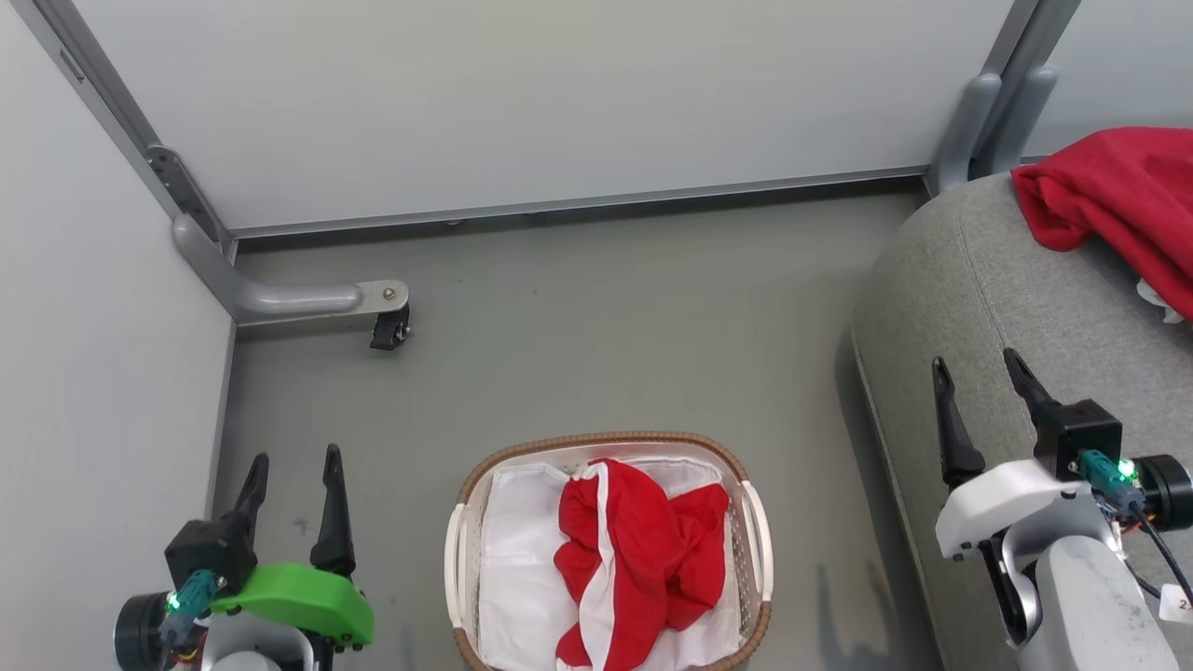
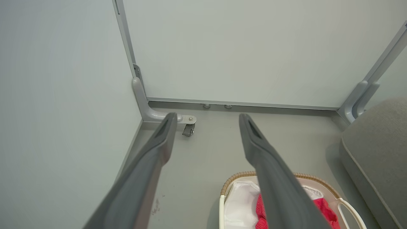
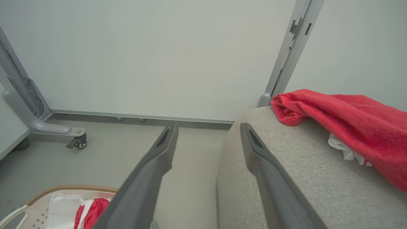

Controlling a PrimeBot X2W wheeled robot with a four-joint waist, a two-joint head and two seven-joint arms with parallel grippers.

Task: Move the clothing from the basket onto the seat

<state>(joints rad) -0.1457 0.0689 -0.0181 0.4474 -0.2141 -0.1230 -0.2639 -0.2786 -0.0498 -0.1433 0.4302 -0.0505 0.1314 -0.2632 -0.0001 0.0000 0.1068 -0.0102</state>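
Bright red soft clothing (image 1: 643,559) bunched in the oval white plastic basket with a brown woven rim (image 1: 606,436). More red clothing (image 1: 1118,186) at the far edge of the big grey fabric seat (image 1: 979,298). Left end effector (image 1: 295,457) wide open, empty, beside the basket. Right end effector (image 1: 974,360) open, empty, over the seat's left edge.

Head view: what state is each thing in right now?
Oval white plastic basket with brown woven rim: upright, one garment inside.
Red white-striped fabric garment: crumpled inside the basket.
Large grey fabric sofa: bearing one garment.
Second red fabric garment: draped on the sofa.
Left end effector: open, empty.
Right end effector: open, empty.
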